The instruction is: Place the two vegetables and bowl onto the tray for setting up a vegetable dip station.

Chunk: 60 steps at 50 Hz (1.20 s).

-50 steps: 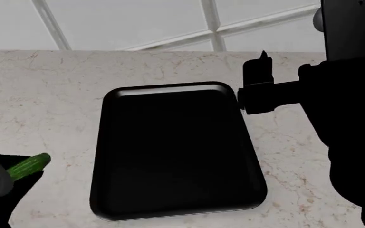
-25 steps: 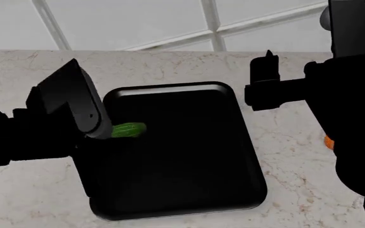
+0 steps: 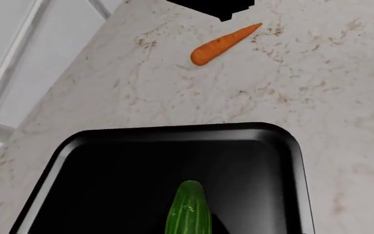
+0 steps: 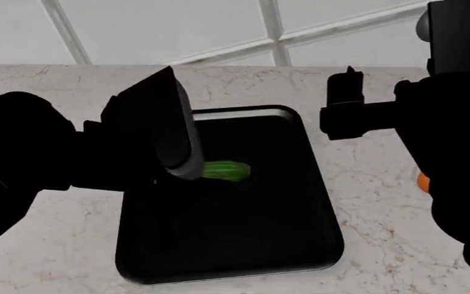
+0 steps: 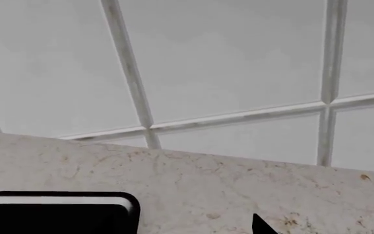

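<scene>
The bowl shows in no view. The right arm hides most of the carrot (image 4: 422, 181), which lies on the tabletop (image 4: 47, 98) beyond the tray's (image 4: 300, 122) right rim. The left fingers (image 4: 188, 173), mostly hidden, grasp the cucumber (image 4: 225, 171) over the tray's bare middle. Whether the right fingers (image 4: 347, 81) are parted cannot be told.

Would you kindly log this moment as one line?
left gripper: holding cucumber over tray | carrot: on counter | right gripper: idle
</scene>
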{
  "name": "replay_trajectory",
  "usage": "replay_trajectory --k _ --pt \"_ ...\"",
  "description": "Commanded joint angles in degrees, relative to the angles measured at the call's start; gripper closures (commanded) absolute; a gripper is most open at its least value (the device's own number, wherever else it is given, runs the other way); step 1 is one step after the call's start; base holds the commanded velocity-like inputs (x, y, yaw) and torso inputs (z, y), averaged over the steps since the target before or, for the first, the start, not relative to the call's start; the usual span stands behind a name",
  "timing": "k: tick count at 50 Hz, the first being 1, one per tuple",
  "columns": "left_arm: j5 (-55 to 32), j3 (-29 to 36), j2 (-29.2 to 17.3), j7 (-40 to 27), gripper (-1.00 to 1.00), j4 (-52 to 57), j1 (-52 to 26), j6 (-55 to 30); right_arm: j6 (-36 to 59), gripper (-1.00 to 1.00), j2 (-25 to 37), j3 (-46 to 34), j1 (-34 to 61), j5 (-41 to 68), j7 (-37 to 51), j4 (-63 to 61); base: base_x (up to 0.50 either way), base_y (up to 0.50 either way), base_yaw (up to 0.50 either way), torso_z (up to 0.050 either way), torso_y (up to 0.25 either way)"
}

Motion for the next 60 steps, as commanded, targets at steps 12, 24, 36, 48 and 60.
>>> replay_trajectory --k 12,24,36,48,60 --pt "-2.1 -0.5 2.6 -1.3 1.0 0.5 1.8 0.7 -0.7 -1.0 -0.3 -0.9 -0.4 0.1 0.0 0.9 0.0 0.0 0.0 0.0 0.0" --pt "-3.4 -0.5 -0.4 -3.3 1.0 8.4 5.5 -0.9 -1.0 -1.0 -0.7 -1.4 0.2 0.2 0.0 1.5 0.0 0.0 0.0 0.0 0.0" --pt "-3.2 0.6 -0.7 -3.4 1.0 8.3 6.4 -0.7 -1.6 -1.0 -0.8 -1.8 0.3 0.2 -0.1 2.0 0.0 0.0 0.0 0.0 0.0" --pt "-2.1 1.2 1.2 -2.7 1.0 0.6 6.6 2.3 -1.8 -1.0 -0.7 -1.8 -0.5 0.5 -0.1 1.9 0.0 0.0 0.0 0.0 0.0" --pt "-2.1 2.4 0.8 -2.7 1.0 2.0 7.5 2.1 -2.2 -1.0 -0.8 -2.1 -0.7 0.5 0.0 2.2 0.0 0.0 0.0 0.0 0.0"
